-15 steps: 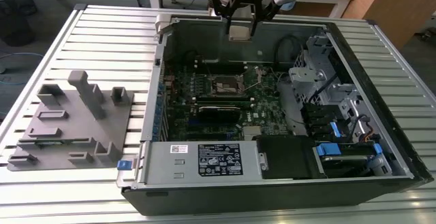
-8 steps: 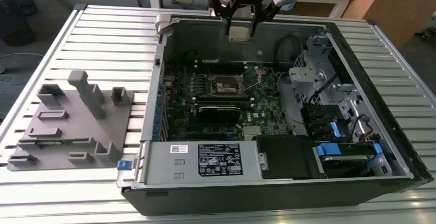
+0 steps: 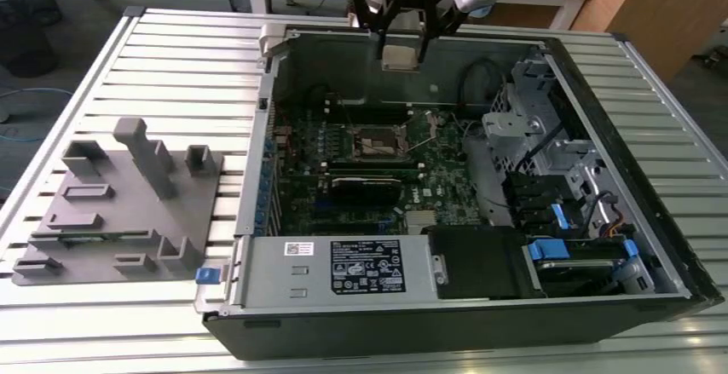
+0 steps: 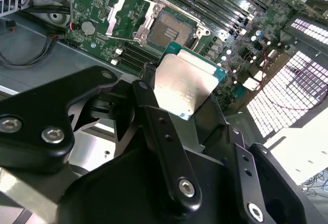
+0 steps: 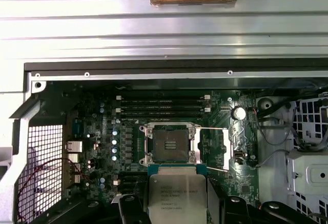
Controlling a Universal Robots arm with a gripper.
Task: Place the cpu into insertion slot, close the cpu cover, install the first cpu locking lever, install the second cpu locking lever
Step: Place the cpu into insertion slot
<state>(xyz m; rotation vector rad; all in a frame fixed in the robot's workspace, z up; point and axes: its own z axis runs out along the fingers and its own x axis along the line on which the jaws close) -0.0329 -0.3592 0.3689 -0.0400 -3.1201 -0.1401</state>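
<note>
My gripper (image 3: pixel 401 46) hangs above the motherboard in the open computer case, shut on the cpu (image 3: pixel 401 57), a flat square chip with a silver-grey top. In both wrist views the cpu (image 4: pixel 187 83) (image 5: pixel 177 198) sits between the black fingers (image 4: pixel 154 116), held by its edges. The insertion slot (image 3: pixel 381 142) (image 5: pixel 169 146) (image 4: pixel 173 25) lies bare on the green motherboard, lower than the gripper. The cpu cover (image 4: pixel 123 16) is swung open beside the slot.
A power supply (image 3: pixel 364 265) with a white label fills the near side of the case. Drive cages and cables (image 3: pixel 569 195) stand at the exterior view's right. Black memory slots (image 5: pixel 163 106) run beside the socket. A grey fixture block (image 3: pixel 114 212) rests on the slatted table.
</note>
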